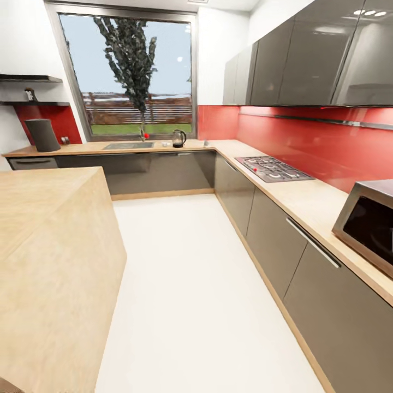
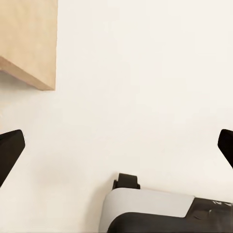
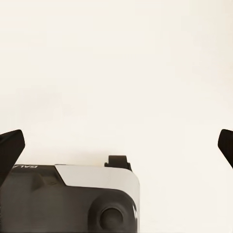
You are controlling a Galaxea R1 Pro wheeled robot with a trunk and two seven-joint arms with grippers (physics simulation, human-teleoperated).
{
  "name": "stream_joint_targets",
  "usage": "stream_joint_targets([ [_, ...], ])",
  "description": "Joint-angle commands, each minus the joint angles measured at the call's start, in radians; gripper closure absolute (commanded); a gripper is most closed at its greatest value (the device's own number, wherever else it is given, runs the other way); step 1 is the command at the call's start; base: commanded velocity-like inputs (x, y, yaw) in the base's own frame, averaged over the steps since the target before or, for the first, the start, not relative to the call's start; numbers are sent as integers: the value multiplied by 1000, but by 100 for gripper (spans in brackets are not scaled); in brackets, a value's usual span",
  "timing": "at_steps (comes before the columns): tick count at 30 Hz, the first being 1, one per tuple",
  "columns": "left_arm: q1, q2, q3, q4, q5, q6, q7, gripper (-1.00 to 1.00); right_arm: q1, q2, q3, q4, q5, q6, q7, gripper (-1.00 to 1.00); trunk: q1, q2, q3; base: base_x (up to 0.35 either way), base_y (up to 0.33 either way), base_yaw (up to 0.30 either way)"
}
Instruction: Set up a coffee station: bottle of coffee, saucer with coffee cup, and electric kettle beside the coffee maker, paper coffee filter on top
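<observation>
In the head view the coffee maker [image 1: 42,135] stands at the far left end of the kitchen countertop [image 1: 87,147], a tall dark-grey body against the red backsplash. Above it hangs the black kitchen shelf [image 1: 35,103], where a small dark bottle of coffee [image 1: 30,94] stands. Under the window, right of the sink, is the electric kettle [image 1: 178,138], clear glass with a black handle. Something small and pale [image 1: 165,144] lies beside it, too small to name. My left gripper [image 2: 116,150] and right gripper [image 3: 116,148] are open over white floor, holding nothing.
A wood-clad island [image 1: 49,240] fills the near left. The counter runs along the right wall with a gas hob [image 1: 272,168] and a microwave [image 1: 368,221]. White floor [image 1: 185,284] lies between them. The robot's base [image 2: 160,213] shows under the grippers.
</observation>
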Motion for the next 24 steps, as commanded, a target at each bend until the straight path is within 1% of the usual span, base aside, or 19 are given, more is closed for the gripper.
stream_joint_targets([
  [1,-1,0,0,1,4,-3,1,-100,0,0,0,0,1,-2,0,-100,-4,7,2,0,0,53],
  [3,-1,0,8,1,4,-3,1,-100,0,0,-1,0,0,-2,0,-100,-12,21,8,0,0,30],
  [9,-1,0,58,1,3,-7,-2,-100,0,-1,-3,0,0,-2,0,-100,-35,63,26,0,0,9],
  [15,-1,0,69,1,4,-8,-3,-100,0,-1,-4,0,0,-2,0,-100,-58,105,45,0,0,1],
  [24,-1,0,71,1,4,-8,-3,-100,0,-1,-4,0,0,-3,0,-100,-92,168,73,0,0,0],
])
